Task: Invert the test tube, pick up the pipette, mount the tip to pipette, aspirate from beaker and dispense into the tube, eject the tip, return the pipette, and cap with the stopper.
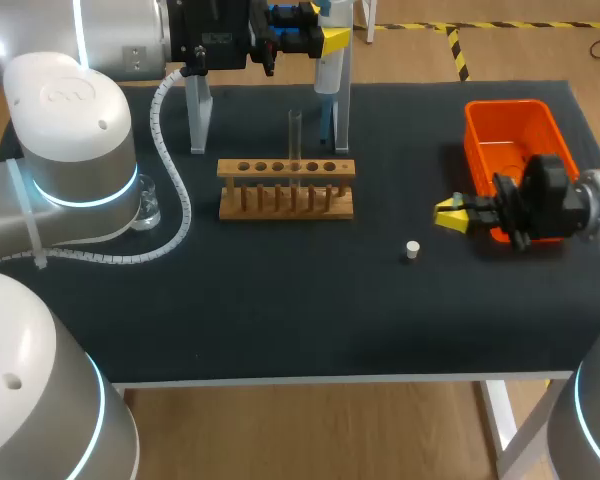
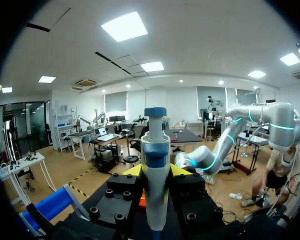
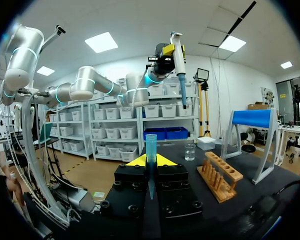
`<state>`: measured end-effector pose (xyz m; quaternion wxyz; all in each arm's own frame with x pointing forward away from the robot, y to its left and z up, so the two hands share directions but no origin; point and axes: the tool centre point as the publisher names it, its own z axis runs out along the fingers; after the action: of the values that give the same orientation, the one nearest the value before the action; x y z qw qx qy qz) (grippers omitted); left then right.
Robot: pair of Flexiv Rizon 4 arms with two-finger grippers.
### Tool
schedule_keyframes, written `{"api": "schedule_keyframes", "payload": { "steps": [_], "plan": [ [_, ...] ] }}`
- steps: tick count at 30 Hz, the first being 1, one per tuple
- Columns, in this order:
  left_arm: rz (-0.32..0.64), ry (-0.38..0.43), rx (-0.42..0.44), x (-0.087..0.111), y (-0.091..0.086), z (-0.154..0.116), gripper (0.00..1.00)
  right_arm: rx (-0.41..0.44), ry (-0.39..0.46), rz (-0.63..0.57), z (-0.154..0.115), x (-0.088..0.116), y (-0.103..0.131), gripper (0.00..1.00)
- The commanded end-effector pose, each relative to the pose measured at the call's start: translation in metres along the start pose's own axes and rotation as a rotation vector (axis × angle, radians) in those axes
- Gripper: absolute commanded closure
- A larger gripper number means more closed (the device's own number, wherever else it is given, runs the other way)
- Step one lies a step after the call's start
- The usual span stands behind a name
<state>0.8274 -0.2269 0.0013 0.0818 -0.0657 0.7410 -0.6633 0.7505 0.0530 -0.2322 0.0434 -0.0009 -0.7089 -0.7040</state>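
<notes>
Blue tip (image 3: 151, 150) pinched in right hand (image 1: 448, 214), pipette (image 2: 155, 192) clamped in left hand (image 2: 155, 172); one tube (image 1: 295, 140), one stopper (image 1: 412, 250).

Pipette (image 1: 329, 62) top beyond the head view's edge; beaker (image 1: 148, 208) half behind the left arm (image 1: 70, 140)

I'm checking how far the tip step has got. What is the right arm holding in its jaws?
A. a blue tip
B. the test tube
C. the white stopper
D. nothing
A: in the right wrist view the blue tip stands clamped between the right arm's jaws, while the stopper lies on the table and the test tube stands in the rack.
</notes>
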Motion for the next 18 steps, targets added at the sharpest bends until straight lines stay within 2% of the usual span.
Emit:
{"api": "schedule_keyframes", "payload": {
  "steps": [1, 18],
  "plan": [
    [-0.001, -0.001, -0.002, 0.000, -0.001, 0.001, 1.00, -0.001, 0.001, 0.004, 0.020, -0.004, 0.000, 1.00],
    [-0.001, -0.001, -0.002, 0.000, -0.001, 0.001, 1.00, 0.011, 0.028, -0.010, 0.061, 0.002, 0.013, 1.00]
  ]
}}
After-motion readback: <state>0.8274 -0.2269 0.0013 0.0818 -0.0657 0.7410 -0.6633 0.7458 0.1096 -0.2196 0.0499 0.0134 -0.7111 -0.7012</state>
